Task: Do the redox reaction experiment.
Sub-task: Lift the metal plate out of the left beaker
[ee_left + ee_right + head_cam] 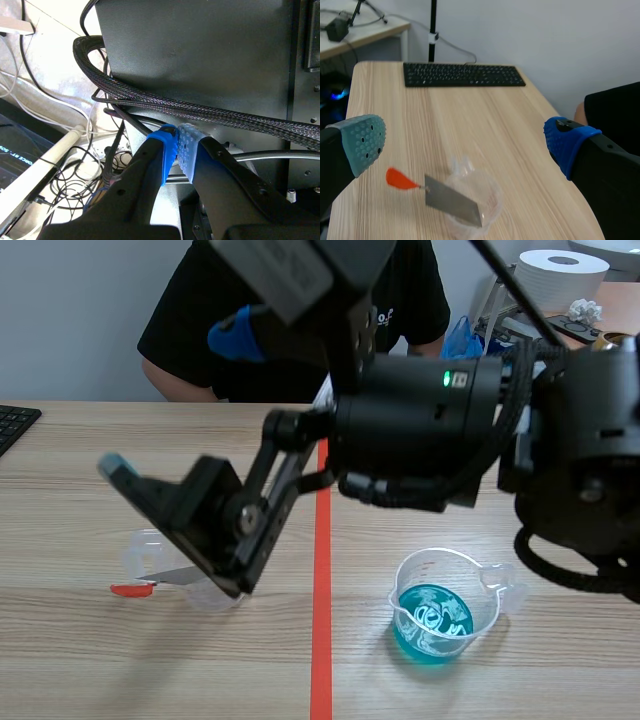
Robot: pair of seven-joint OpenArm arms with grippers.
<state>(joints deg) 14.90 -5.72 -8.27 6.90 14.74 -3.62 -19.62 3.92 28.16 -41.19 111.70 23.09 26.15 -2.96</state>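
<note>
A small clear cup (160, 558) stands left of the tape line, with a flat metal strip (178, 577) lying across it. The strip ends in an orange-red tip (130, 589). My right gripper (178, 400) reaches over from the right and hangs open above this cup. In the right wrist view the cup (482, 197) and strip (452, 201) lie below the right gripper (466, 145), between its wide-spread fingers. A second clear cup with blue liquid (440, 615) stands right of the line. My left gripper (180, 150) is shut on nothing and faces black housing and cables.
A person in a black shirt (190, 340) sits across the table. A black keyboard (462, 75) lies at the table's far left edge. An orange-red tape line (322, 640) runs down the middle. A white paper roll (562, 275) stands at the back right.
</note>
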